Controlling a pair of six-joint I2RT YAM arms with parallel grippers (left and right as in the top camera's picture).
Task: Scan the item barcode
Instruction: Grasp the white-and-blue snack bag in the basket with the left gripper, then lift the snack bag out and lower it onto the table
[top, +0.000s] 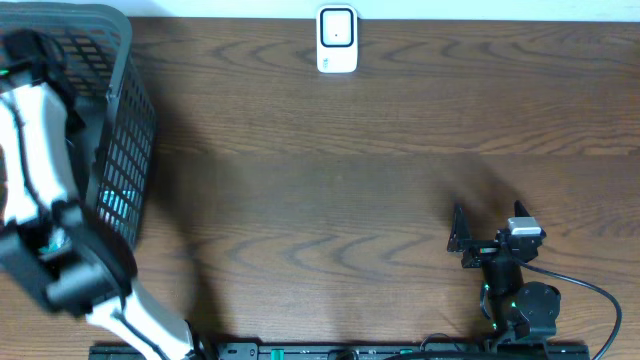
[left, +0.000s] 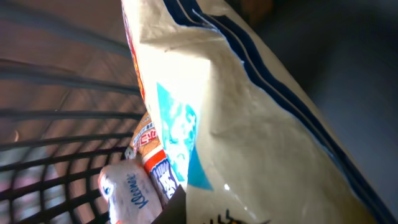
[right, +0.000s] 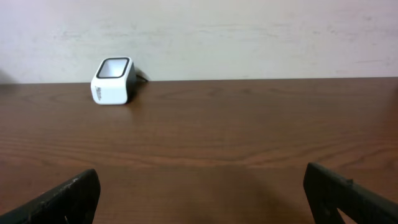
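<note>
Since the left arm (top: 30, 170) reaches over the dark mesh basket (top: 135, 110) at the far-left corner of the table (top: 330, 170), we get no clear look at the left gripper from overhead. It is pressed together, and it pinches a cream bag. Its wrist camera is filled by the cream bag (left: 261, 124) with dark blue stripes and a teal patch, very close to the lens. That bag is being lifted out of the basket and blocks most of what lies behind it. Just beside the bag's lower-left edge we see an orange-red packet (left: 149, 140) and a small white tissue pack (left: 127, 193), both against the basket bars. From overhead, a bit of teal shows through the mesh on the basket's right wall. The arm covers most of the basket's inside. The white scanner (top: 337, 38) stands at the middle of the table's far edge, well apart from the basket, with bare wood between them. The right gripper (right: 199, 180) sits near the near-right corner of the table with its jaws spread wide and nothing between them. It faces the far edge, and the scanner shows to its upper left against the pale wall (right: 249, 37). A black cable (top: 590, 300) loops off the right arm's wrist by the near edge.
</note>
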